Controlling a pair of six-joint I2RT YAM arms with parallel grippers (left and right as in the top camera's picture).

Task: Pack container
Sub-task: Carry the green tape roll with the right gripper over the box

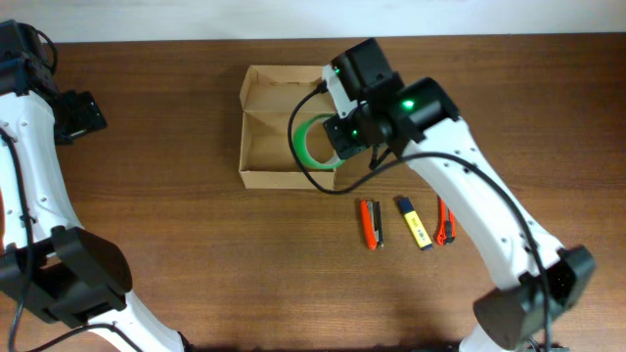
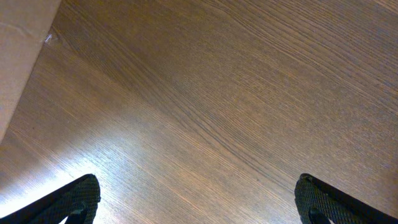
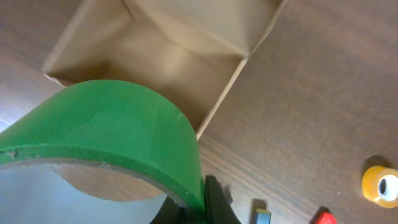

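The container (image 1: 266,137) is an open tan cardboard box at the middle back of the table, and in the right wrist view the container (image 3: 155,56) shows a bare inside. A green tape roll (image 1: 311,143) hangs over its right part. My right gripper (image 1: 340,145) is shut on the wall of that green tape roll (image 3: 112,137), one finger inside the ring and one outside, as the right gripper (image 3: 200,205) shows from the wrist. My left gripper (image 1: 86,112) stays at the far left; the left gripper (image 2: 199,205) is open wide over bare wood, holding nothing.
In front of the box to the right lie an orange-and-grey cutter (image 1: 371,224), a yellow-and-blue marker (image 1: 414,221) and a red cutter (image 1: 445,221). A yellow tape roll (image 3: 380,185) sits at the right edge of the right wrist view.
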